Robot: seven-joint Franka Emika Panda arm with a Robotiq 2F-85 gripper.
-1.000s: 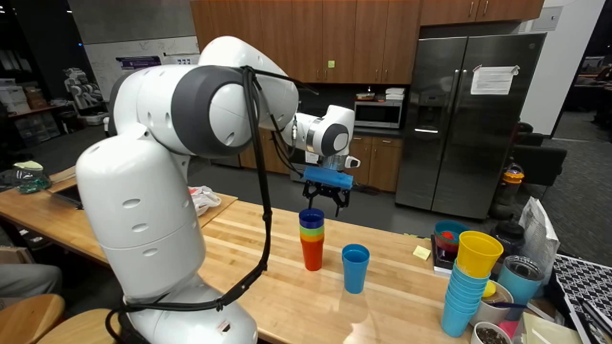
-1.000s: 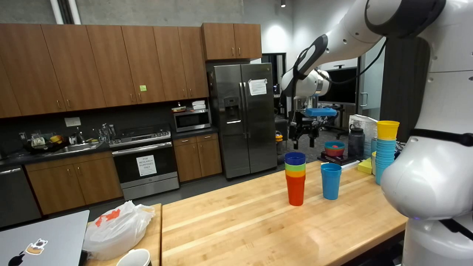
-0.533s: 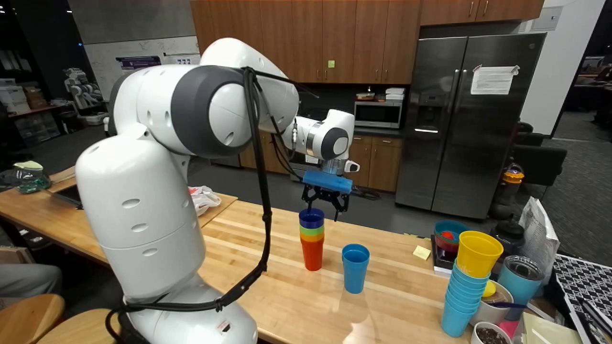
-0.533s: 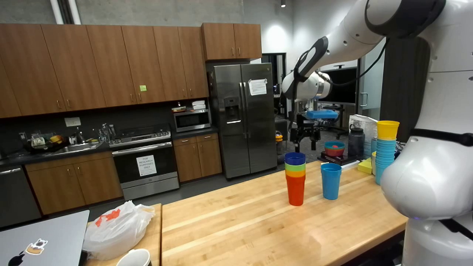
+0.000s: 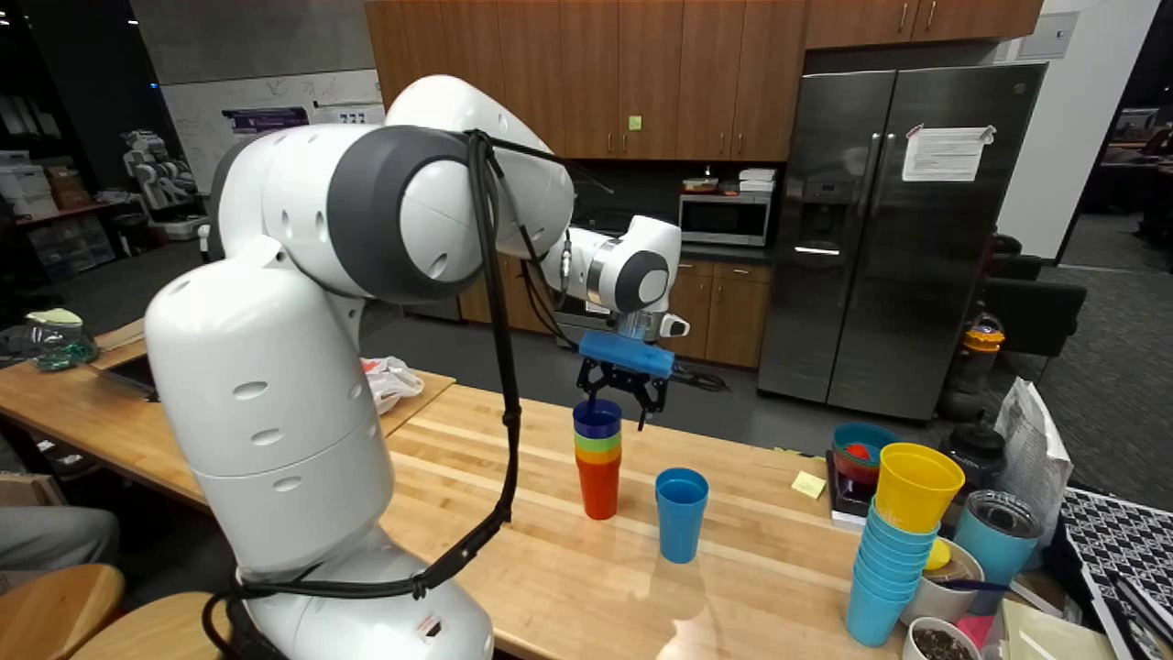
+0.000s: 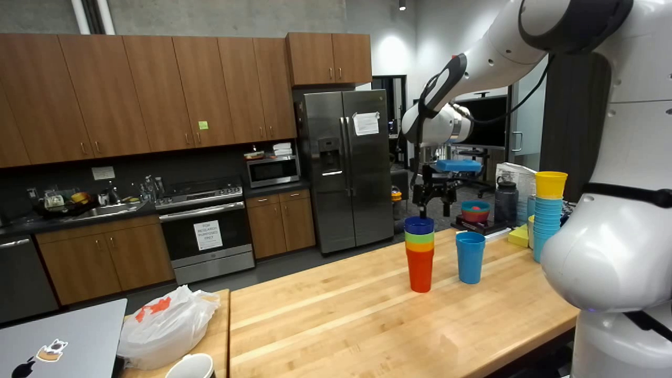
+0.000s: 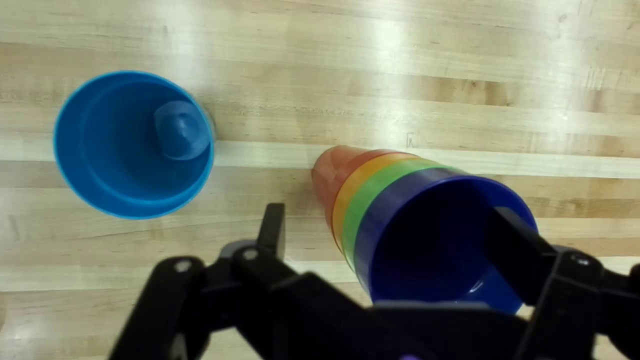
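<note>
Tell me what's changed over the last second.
The open jaws have come down toward the multicoloured cup stack; one side now overlaps its dark blue top cup in both exterior views, though contact can't be told. Nothing was taken hold of or let go. The multicoloured cup stack, lone blue cup and yellow-topped stack stayed put.
</note>
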